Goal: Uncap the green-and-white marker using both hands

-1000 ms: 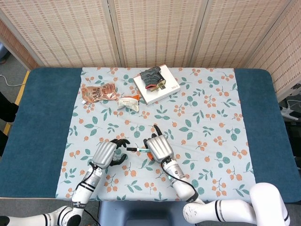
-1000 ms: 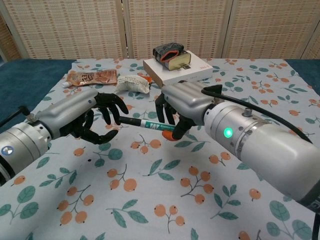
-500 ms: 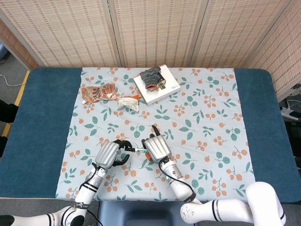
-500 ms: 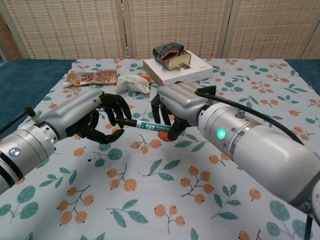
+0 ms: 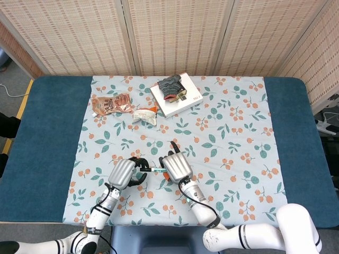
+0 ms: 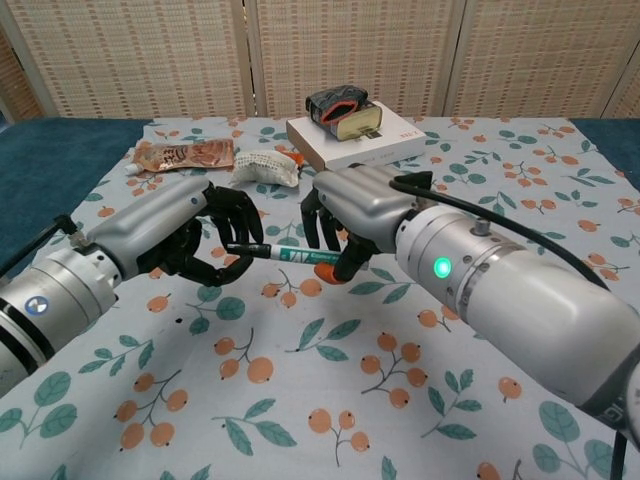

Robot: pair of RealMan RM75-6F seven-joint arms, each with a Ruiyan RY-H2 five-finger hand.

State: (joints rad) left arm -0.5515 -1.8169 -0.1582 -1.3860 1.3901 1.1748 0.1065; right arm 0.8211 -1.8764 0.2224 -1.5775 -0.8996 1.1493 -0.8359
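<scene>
Change: since a second ago the left hand (image 6: 195,235) has closed in on the green-and-white marker (image 6: 290,255) — its dark fingers, then apart beside the black end, now curl around it; the right hand (image 6: 345,215) has shifted slightly toward the left.
Chest view only: the marker's printed white-and-green barrel, running level between the two hands, and its black end inside the left fingers (image 6: 235,215); an orange tip at the right hand's thumb.
Head view only: the whole floral cloth (image 5: 233,137) on the blue table (image 5: 47,143), with the marker (image 5: 155,169) a thin sliver between left hand (image 5: 124,173) and right hand (image 5: 176,166).
Left hand: grasping the marker's black end, fingers wrapped over it.
Right hand: clenched on the marker's other end, fingers hooked down over the barrel.
Marker place: lifted above the cloth near its front edge, well apart from the white box (image 6: 355,140).
Materials: hands have silver metal backs and black jointed fingers; the cloth is pale with orange berries and teal leaves.
Beyond the marker: the flat white box carries a dark ridged object (image 6: 340,105); left of the box lie a crumpled white wrapper (image 6: 265,167) and a glossy brown snack packet (image 6: 182,153).
</scene>
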